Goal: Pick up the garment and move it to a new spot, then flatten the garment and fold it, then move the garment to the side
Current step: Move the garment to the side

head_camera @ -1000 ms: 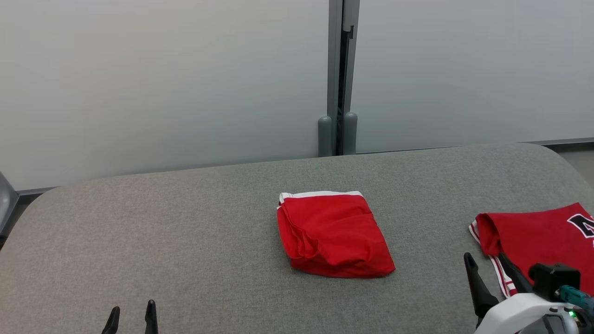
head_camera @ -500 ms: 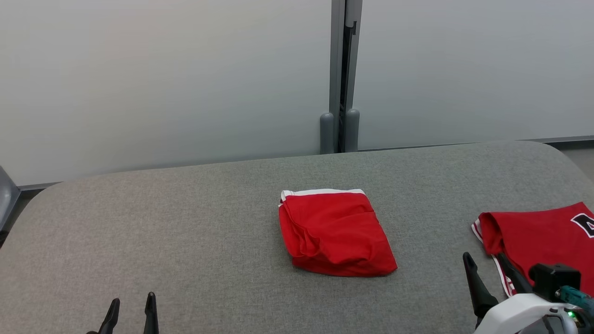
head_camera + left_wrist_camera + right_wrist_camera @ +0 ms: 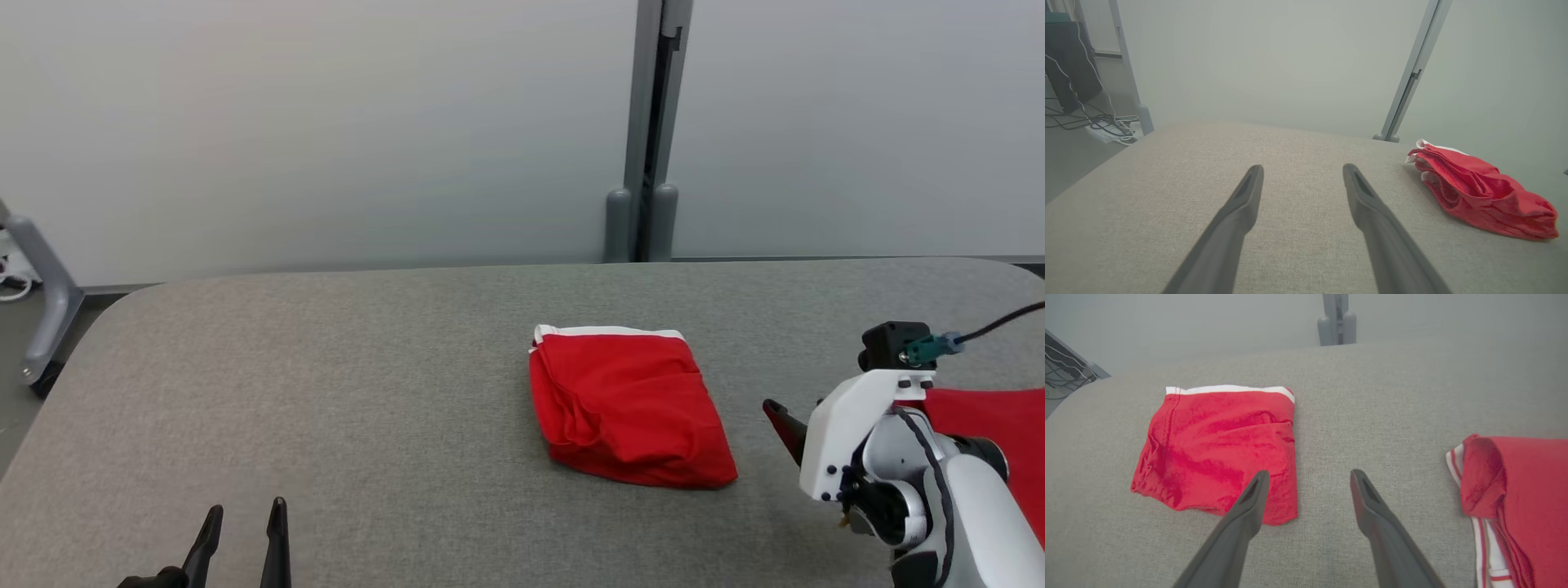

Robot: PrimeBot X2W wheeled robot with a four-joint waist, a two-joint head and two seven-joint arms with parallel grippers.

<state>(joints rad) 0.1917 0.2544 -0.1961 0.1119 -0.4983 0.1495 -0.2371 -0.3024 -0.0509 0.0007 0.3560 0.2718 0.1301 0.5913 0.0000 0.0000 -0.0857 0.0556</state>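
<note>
Nearest, at the bottom left of the head view: left gripper (image 3: 246, 513), cut short by the frame edge, fingers spread wide, holding nothing, just grey fabric table (image 3: 326, 367) between them. At the lower right: right gripper (image 3: 1309, 474), mostly masked in the head view by its own white wrist, a single dark fingertip poking out. In the right wrist view, fingers wide apart and empty, one tip overlapping the near corner of the folded red garment (image 3: 633, 408), touching or clear impossible to tell. Lies mid-table, right of centre, white band along its far edge, near hem loose and rumpled. Further right: second red garment (image 3: 1523, 490), striped white-and-red trim, cut off by the frame, partly covered by the right arm in the head view, well apart from the folded one. Beyond the table: pale wall panels (image 3: 326, 122), grey post (image 3: 643, 131) between them, a stand foot (image 3: 49, 310) at far left, blurred cables (image 3: 1106, 122) on the floor.
</note>
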